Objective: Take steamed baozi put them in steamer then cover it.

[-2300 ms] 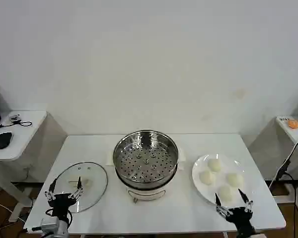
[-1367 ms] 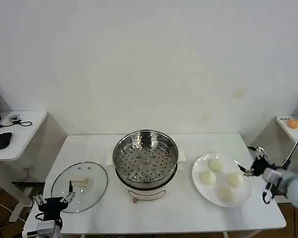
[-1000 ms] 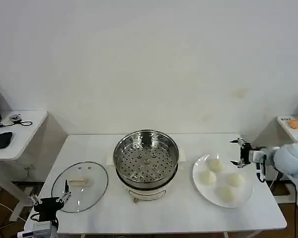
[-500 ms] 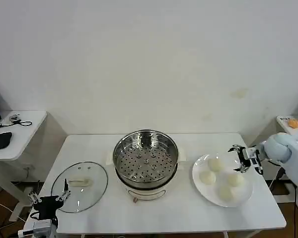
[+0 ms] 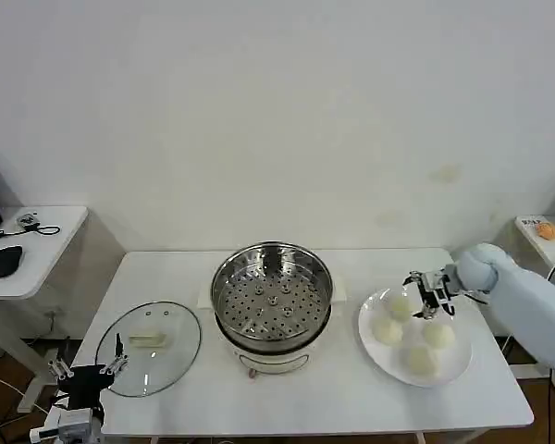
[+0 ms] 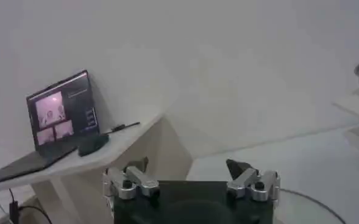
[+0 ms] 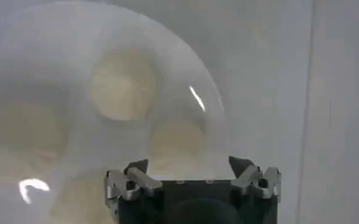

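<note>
Several steamed baozi point(image 5: 400, 306) lie on a white plate point(image 5: 456, 366) at the table's right. My right gripper point(image 5: 427, 292) hovers open over the plate's far side, right beside the farthest bun. In the right wrist view the open gripper point(image 7: 188, 164) has a baozi point(image 7: 176, 139) just beyond its fingertips, with others on the plate point(image 7: 63, 36). The steamer point(image 5: 271, 296) stands uncovered mid-table, its perforated tray bare. The glass cover point(image 5: 148, 335) lies flat on the table at the left. My left gripper point(image 5: 85, 372) point(image 6: 188, 165) sits open and empty, well above the table by the table's front-left corner.
A side table point(image 5: 37, 242) at the left carries a black mouse point(image 5: 5, 262). The left wrist view shows a laptop point(image 6: 60, 109) on it. Another small table with an orange thing point(image 5: 546, 229) stands at the right. A white wall runs behind the table.
My right arm swung from the table's front edge round the right side to above the plate's far part. The left gripper shifted a little toward the left.
</note>
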